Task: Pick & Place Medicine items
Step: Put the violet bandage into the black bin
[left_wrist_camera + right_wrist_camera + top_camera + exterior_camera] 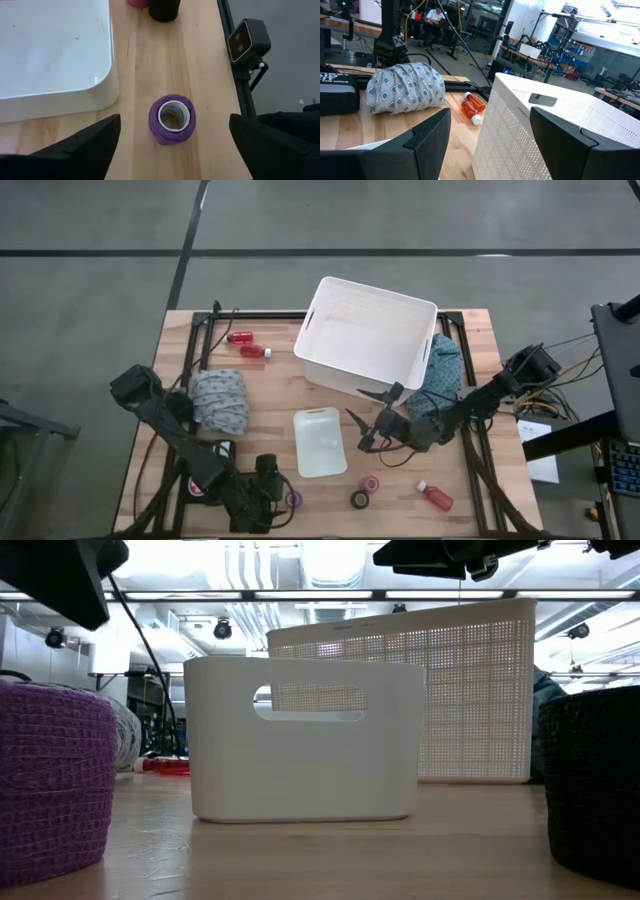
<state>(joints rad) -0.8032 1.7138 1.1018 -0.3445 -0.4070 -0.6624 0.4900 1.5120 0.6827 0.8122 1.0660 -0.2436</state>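
Observation:
A purple tape roll stands on its flat end on the wood near the table's front edge. My left gripper is open, one finger on either side of the roll and not touching it. A pink roll and a dark roll lie to the right of it. Two red bottles lie on their sides at the far left, and a third lies at the near right. My right gripper hangs open in front of the big white basket, with nothing between its fingers.
A small white bin stands mid-table, just beyond the purple roll. A grey patterned cloth bundle lies at the left, and a teal one sits beside the basket. A small camera is mounted on the table's front rail.

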